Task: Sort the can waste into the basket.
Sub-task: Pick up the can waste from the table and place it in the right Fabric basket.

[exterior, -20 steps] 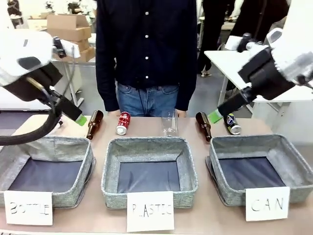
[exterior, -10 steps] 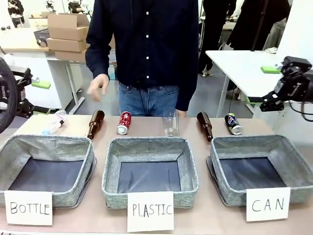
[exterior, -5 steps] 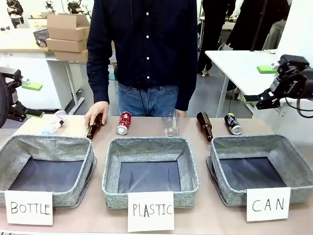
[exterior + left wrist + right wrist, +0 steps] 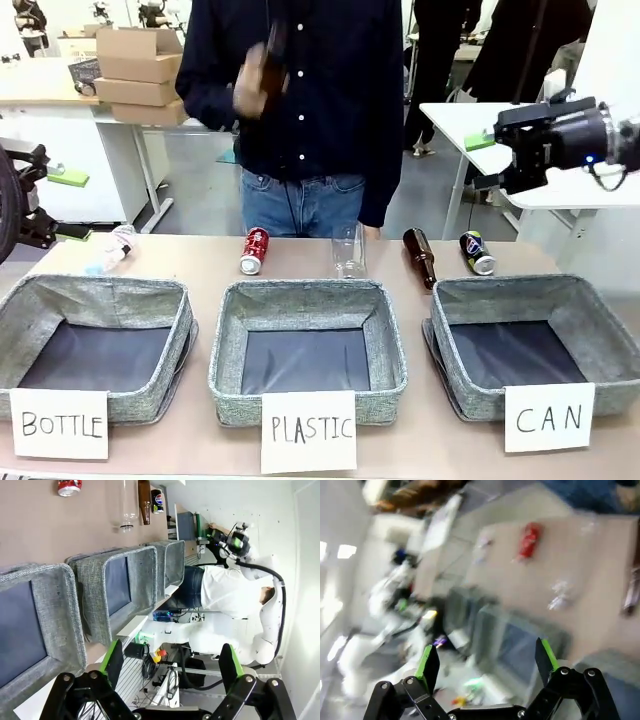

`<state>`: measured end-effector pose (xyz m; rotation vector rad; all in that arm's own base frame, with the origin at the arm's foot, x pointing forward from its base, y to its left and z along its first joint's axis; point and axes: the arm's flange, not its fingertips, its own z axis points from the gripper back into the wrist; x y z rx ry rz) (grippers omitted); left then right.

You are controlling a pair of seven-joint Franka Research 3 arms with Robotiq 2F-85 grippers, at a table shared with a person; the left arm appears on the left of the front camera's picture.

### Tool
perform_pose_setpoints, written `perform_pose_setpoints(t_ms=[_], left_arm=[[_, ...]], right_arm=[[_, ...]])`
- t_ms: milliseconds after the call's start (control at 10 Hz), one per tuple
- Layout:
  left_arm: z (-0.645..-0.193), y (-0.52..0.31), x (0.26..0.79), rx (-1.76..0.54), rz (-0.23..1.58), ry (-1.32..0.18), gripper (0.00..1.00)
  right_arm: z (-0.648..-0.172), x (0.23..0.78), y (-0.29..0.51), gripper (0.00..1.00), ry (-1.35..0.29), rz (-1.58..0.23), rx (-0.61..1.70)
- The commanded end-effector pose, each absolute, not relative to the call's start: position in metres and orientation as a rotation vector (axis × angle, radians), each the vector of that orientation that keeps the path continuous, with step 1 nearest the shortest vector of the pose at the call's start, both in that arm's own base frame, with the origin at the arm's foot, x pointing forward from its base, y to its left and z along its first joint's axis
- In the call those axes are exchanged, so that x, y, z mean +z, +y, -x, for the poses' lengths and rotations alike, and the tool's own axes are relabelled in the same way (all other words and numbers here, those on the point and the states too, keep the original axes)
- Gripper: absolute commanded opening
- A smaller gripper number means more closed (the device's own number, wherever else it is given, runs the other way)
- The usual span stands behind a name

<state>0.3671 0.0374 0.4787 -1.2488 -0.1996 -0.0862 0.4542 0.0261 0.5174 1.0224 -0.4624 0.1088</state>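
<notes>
The red can (image 4: pixel 253 250) lies on the table behind the middle bin, and shows again as the red can (image 4: pixel 69 486) and, blurred, the red can (image 4: pixel 529 540). Behind the "CAN" basket (image 4: pixel 500 288) lies the dark can (image 4: pixel 477 252), also the dark can (image 4: pixel 158 498) beyond the basket (image 4: pixel 172 565). My right gripper (image 4: pixel 485 160) hangs high above the table's right side, open and empty, as the right gripper (image 4: pixel 486 662) confirms. At the far left edge my left gripper (image 4: pixel 72 205) stands open and empty, its fingers spread in the left gripper (image 4: pixel 170 665).
The person's hand holds a brown bottle (image 4: pixel 268 70) at chest height. Another brown bottle (image 4: pixel 418 256) lies left of the dark can. A clear plastic bottle (image 4: pixel 347 250) lies behind the "PLASTIC" bin (image 4: pixel 305 296), another (image 4: pixel 110 250) behind the "BOTTLE" bin (image 4: pixel 90 290).
The person's hand has lifted the left brown bottle off the table up to chest height. My right gripper has moved and turned at about the same height. The left arm has moved to the far left edge.
</notes>
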Motion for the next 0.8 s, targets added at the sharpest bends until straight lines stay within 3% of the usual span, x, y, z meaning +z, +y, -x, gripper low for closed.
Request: perform_pose_setpoints(t_ms=[0,200,400,600,700], left_arm=[[-0.368,0.038,0.480,-0.115,1.255,-0.207,1.00],[-0.368,0.038,0.480,-0.115,1.255,-0.207,1.00],[-0.368,0.038,0.480,-0.115,1.255,-0.207,1.00],[-0.368,0.038,0.480,-0.115,1.255,-0.207,1.00],[-0.368,0.038,0.480,-0.115,1.255,-0.207,1.00]], right_arm=[[-0.491,0.506,0.033,1.00,-0.517,-0.185,-0.217],[-0.505,0.504,0.037,1.00,-0.490,-0.063,-0.232],[-0.503,0.508,0.036,1.00,-0.439,-0.132,-0.228],[-0.491,0.519,0.024,1.00,-0.281,-0.092,-0.299],[-0.499,0.473,0.014,1.00,-0.570,-0.170,-0.143]])
